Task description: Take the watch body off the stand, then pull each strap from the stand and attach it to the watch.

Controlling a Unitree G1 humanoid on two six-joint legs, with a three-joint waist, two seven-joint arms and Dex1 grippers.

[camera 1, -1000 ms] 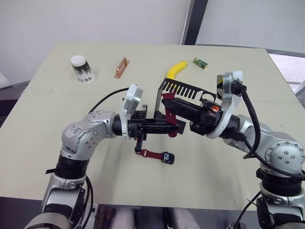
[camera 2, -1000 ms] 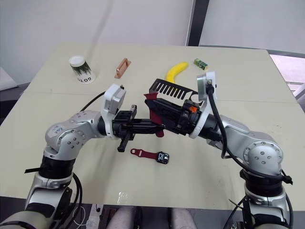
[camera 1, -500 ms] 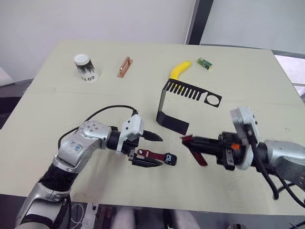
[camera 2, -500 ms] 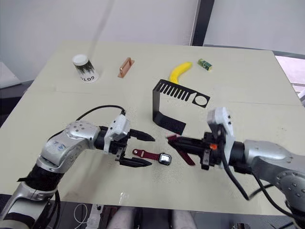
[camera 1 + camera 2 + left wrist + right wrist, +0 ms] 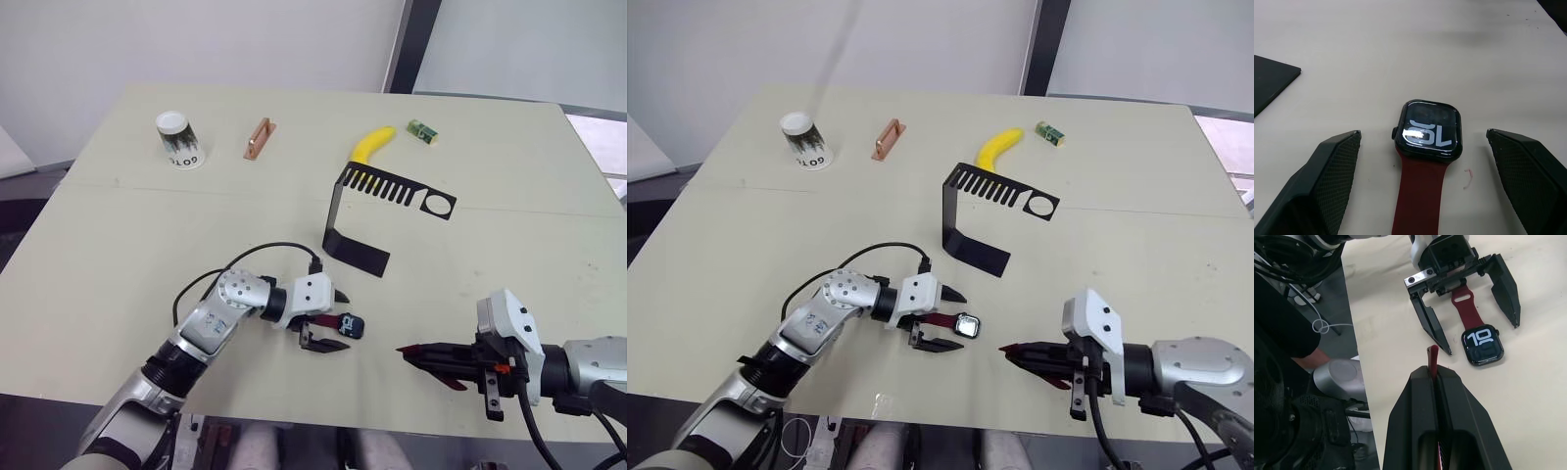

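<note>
**Near the front edge: strap in our right gripper, watch between our left fingers**

Nearest the table's [image 5: 118, 245] front edge, our right gripper [image 5: 411, 351] is clamped shut on one maroon strap [image 5: 1433, 361], whose tip pokes out past the fingertips; it hangs well above the surface, well apart from the watch. Just beyond and to the left, our left gripper [image 5: 955, 325] stands spread wide, its fingers [image 5: 1327, 176] flanking the watch body [image 5: 1429, 130] without touching it. The watch body lies flat, screen up, with the other strap [image 5: 1418, 196] already joined to it and running back toward the wrist. Farther in, the stand [image 5: 367, 211] sits upright at mid-table, its slotted arm bare. Beyond it lie a banana [image 5: 370, 144], a green block [image 5: 422, 130], a copper bar [image 5: 259, 138] and a paper cup [image 5: 179, 140].
</note>
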